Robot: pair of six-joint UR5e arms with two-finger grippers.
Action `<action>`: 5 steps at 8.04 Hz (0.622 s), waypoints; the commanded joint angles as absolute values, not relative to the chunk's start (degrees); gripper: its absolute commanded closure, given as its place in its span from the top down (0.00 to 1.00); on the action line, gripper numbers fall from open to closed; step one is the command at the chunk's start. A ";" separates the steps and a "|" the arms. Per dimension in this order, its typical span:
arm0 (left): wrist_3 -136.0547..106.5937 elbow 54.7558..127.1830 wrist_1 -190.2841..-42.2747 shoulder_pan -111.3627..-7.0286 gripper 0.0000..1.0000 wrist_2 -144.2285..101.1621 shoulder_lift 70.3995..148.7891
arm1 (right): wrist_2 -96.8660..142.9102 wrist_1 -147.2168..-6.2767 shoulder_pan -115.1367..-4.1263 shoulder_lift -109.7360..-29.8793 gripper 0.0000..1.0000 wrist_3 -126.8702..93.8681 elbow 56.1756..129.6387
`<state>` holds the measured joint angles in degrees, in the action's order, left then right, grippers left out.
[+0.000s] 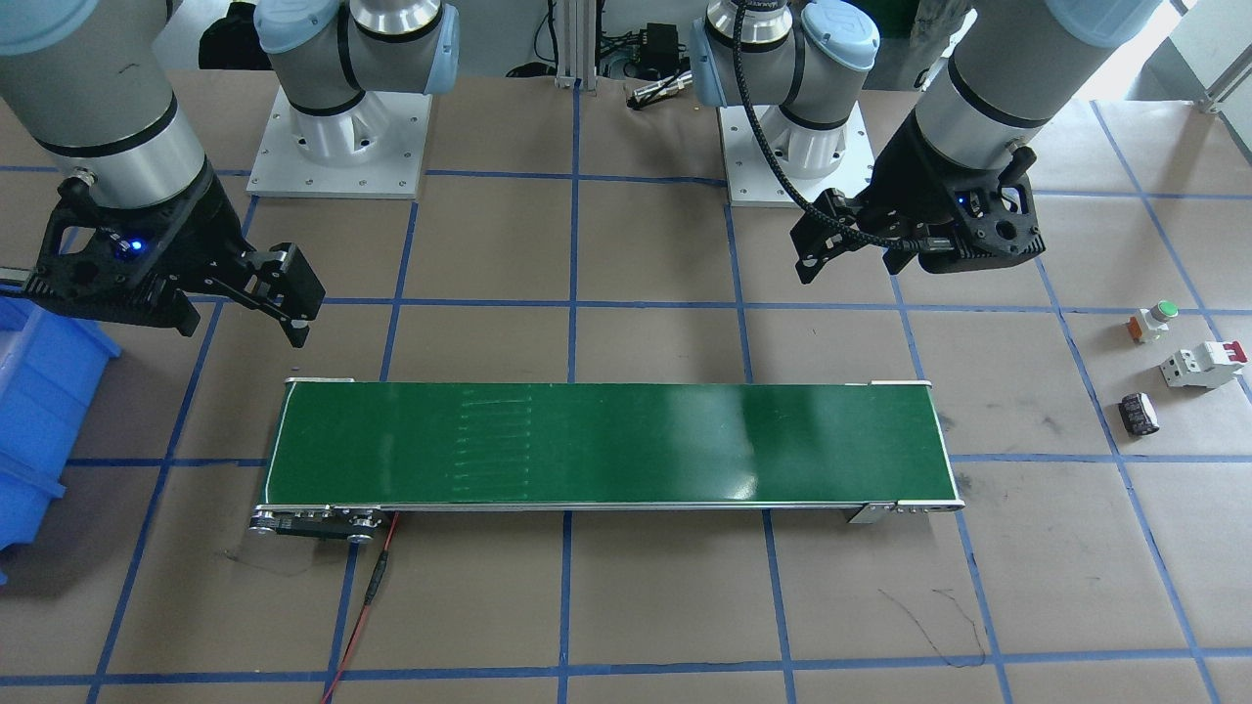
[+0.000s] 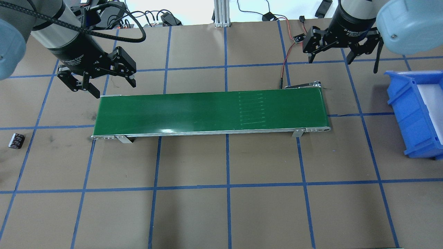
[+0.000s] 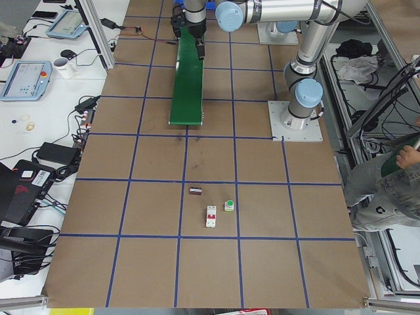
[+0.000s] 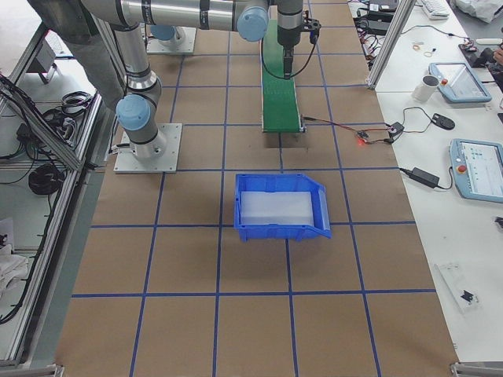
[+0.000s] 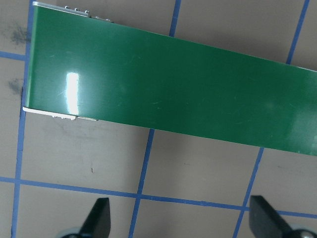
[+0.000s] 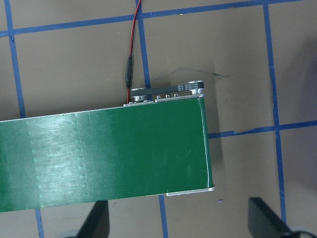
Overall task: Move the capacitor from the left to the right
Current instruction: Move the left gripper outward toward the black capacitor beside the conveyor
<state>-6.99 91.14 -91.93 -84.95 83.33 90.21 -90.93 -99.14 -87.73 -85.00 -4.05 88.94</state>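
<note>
At the table's (image 2: 52, 159) left end, the light, rigid, roll-prone capacitor (image 2: 16, 141) looks best pinched across its black barrel by the left gripper (image 2: 112, 85), wide open and empty.

Green belt (image 1: 606, 440), blue bin (image 2: 415, 110), black capacitor (image 1: 1140, 412)

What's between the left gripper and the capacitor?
Between the left gripper and the capacitor lies only bare table crossed by blue tape, seen in the overhead view.
</note>
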 commanded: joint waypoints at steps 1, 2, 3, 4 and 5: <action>-6.77 91.05 -91.93 -84.64 1.00 88.47 90.26 | -91.05 -99.32 -87.80 -85.51 1.00 -3.52 88.86; -6.85 90.97 -91.93 -84.55 1.00 89.29 90.09 | -90.88 -99.14 -87.80 -85.60 1.00 -4.12 88.86; -6.59 91.05 -91.85 -84.03 1.00 89.47 90.09 | -91.14 -99.14 -87.80 -85.52 1.00 -3.52 88.94; -3.55 91.14 -91.76 -82.20 1.00 91.82 90.26 | -91.06 -99.14 -87.80 -85.52 1.00 -3.60 88.95; 0.92 91.49 -91.76 -78.78 1.00 97.07 90.61 | -90.88 -99.23 -87.80 -85.52 1.00 -3.69 88.95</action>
<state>-4.97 91.11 -91.83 -83.13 90.58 90.21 -91.05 -99.16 -87.80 -85.50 -3.66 88.92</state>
